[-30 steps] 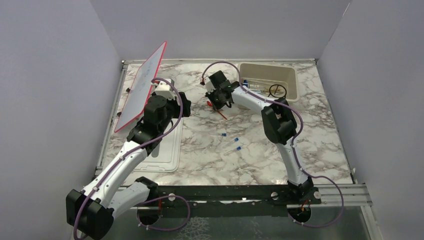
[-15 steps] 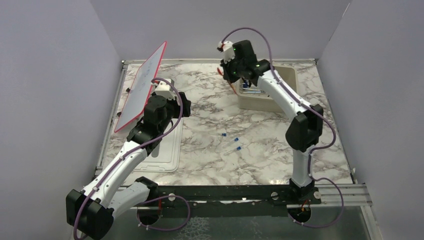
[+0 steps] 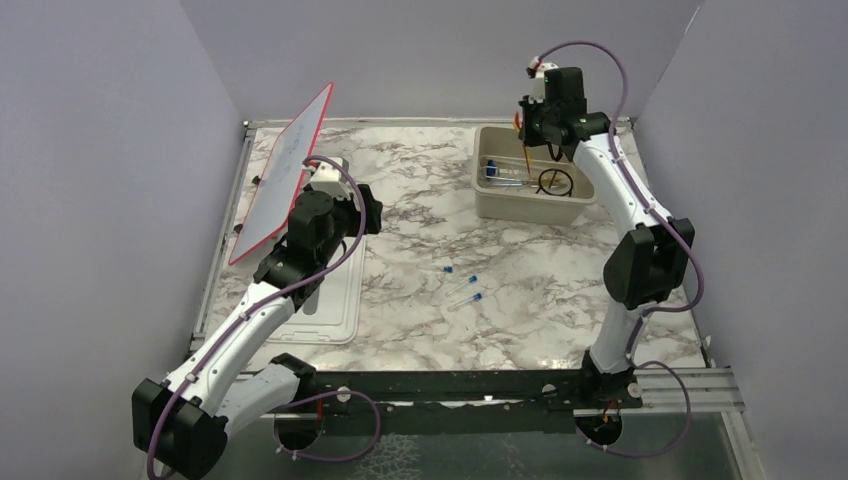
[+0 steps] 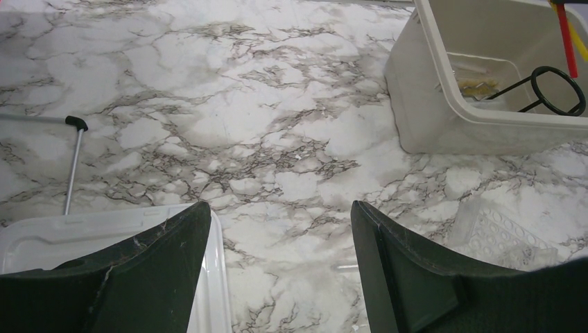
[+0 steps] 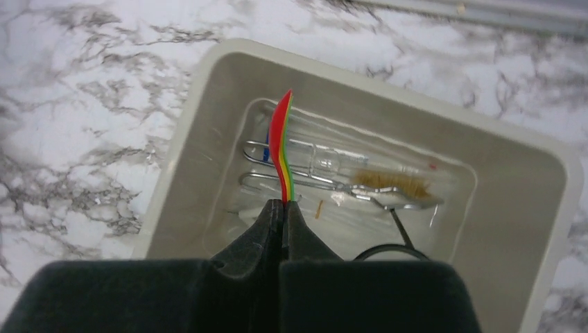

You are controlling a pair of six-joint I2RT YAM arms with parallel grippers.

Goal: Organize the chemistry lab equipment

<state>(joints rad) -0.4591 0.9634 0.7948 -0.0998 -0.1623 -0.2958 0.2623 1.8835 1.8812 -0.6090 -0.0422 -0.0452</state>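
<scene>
I'm working in a small robot test cell set up as a chemistry bench. A marble-print tabletop (image 3: 420,320) is boxed in by plain lilac-grey panels (image 3: 90,150) behind and on both sides of the beige tub (image 3: 520,207). Inside the tub lie clear blue-capped tubes (image 3: 500,167) and a black wire ring (image 3: 555,181). A black mounting rail (image 3: 450,385) runs well in front of the tub.

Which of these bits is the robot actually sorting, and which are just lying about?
Being sorted: orange-red stick in the right gripper; thin clear blue-capped tubes; black wire ring with legs; silvery wire tongs.
Just there: red-framed white board; beige rectangular tub; white rectangular lid.
</scene>
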